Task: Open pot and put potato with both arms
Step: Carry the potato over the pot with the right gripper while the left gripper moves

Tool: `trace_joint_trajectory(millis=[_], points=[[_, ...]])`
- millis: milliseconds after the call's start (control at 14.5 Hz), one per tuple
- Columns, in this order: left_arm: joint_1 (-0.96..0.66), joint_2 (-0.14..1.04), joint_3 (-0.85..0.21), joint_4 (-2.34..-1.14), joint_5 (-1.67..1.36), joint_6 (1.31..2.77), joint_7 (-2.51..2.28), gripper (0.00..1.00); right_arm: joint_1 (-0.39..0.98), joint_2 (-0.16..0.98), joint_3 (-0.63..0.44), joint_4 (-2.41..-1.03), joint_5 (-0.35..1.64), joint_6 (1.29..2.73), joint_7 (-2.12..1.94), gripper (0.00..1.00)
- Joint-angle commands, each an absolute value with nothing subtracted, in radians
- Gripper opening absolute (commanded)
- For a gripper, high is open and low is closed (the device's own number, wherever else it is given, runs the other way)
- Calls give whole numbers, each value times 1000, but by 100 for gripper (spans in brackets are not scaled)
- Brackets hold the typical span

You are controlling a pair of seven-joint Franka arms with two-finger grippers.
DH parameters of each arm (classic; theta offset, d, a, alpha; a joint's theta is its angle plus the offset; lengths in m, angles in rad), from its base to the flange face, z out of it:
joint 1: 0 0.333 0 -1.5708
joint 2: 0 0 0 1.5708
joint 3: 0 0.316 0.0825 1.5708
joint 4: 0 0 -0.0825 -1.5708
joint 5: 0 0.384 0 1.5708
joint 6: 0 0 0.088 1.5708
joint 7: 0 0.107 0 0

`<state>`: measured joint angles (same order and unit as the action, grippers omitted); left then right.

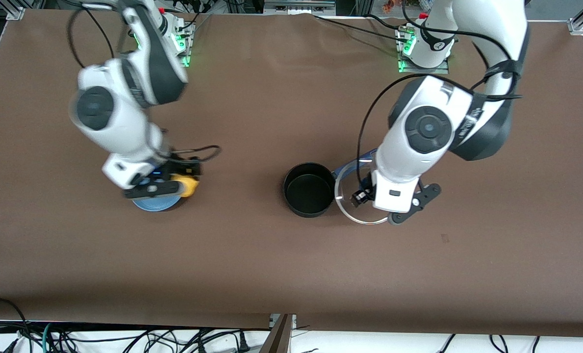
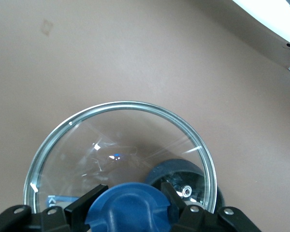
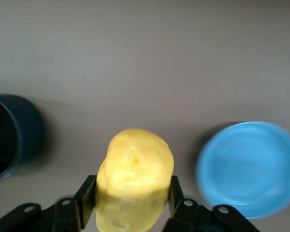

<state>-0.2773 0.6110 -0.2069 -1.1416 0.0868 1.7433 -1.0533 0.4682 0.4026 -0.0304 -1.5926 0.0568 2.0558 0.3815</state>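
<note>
Pot (image 1: 309,189) stands uncovered mid-desk, its glass lid (image 2: 121,154) lifted aside over the desk beside it, left pincer (image 2: 130,205) clenched on the knob; right pincer (image 3: 130,200) grasps potato (image 3: 134,179) above the blue plate (image 3: 249,169), well apart from the pot; drop-in remains.
</note>
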Motion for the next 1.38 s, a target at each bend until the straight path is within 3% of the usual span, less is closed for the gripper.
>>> trace_joint_trajectory(millis=[0, 344, 551, 757, 964, 1032, 1308], points=[[-239, 566, -209, -1169, 64, 1697, -913, 49, 566, 484, -40, -1553, 60, 2163, 640, 40], [-137, 505, -210, -1249, 64, 1698, -663, 48, 672, 633, -38, -1405, 107, 2207, 1015, 40], [-71, 479, -210, -1296, 64, 1712, -517, 48, 706, 704, -38, -1365, 201, 2377, 1156, 41], [-17, 401, -210, -1454, 64, 1833, -434, 48, 733, 747, -38, -1364, 215, 2479, 1262, 57], [14, 298, -210, -1679, 64, 2006, -381, 48, 753, 758, -38, -1368, 216, 2487, 1307, 94], [26, 267, -210, -1736, 64, 2043, -346, 48, 756, 752, -40, -1367, 213, 2481, 1308, 100], [71, 204, -212, -1879, 54, 2144, -252, 48, 753, 723, -51, -1365, 193, 2407, 1292, 100]])
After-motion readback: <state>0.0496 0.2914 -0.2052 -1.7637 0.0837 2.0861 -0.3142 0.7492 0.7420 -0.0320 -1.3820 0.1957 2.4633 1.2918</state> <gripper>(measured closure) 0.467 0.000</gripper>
